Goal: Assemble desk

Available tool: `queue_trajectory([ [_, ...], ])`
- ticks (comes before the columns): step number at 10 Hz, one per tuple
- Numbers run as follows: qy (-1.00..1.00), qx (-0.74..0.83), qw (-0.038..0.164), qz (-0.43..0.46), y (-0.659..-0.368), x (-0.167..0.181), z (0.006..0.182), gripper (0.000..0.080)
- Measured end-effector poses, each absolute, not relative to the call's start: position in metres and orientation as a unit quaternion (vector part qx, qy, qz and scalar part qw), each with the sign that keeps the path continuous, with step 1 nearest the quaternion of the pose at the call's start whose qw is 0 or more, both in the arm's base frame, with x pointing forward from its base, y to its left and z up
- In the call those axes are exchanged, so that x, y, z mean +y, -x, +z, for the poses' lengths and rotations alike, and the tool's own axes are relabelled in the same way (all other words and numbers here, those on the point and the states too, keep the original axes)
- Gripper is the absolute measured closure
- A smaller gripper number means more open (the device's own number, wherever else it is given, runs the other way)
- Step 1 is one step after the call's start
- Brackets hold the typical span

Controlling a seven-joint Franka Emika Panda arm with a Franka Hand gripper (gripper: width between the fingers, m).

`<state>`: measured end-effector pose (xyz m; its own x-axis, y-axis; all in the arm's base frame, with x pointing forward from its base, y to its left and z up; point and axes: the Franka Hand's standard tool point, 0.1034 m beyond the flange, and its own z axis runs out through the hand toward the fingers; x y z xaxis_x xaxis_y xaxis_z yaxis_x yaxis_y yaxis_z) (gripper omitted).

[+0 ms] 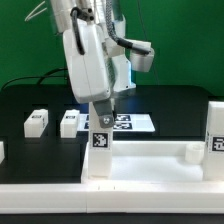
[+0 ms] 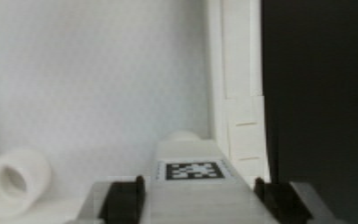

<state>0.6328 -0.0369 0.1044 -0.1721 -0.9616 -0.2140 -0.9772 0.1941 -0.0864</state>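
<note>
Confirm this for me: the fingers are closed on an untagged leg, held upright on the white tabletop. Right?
No. The leg in the fingers does carry a black-and-white tag; the exterior view shows it just below them. The rest holds: it is gripped and stands upright on the white tabletop.

You'll find the marker board [image 1: 138, 122] flat at frame centre on the black table [image 1: 30, 98], green backdrop [image 1: 185, 45] across the top.
</note>
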Motion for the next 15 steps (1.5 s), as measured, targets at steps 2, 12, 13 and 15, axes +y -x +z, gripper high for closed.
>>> queue_trajectory([
  [2, 0.633, 0.766, 0.111, 0.033, -0.633, -0.037, 0.104, 0.051],
  [12, 0.963, 0.26, 0.071, -0.017, -0.633, -0.051, 0.111, 0.0151],
  [13, 0.971, 0.23, 0.062, -0.02, -0.635, -0.049, 0.112, 0.0151],
  [15, 0.967, 0.245, 0.062, -0.018, -0.634, -0.051, 0.111, 0.0195],
])
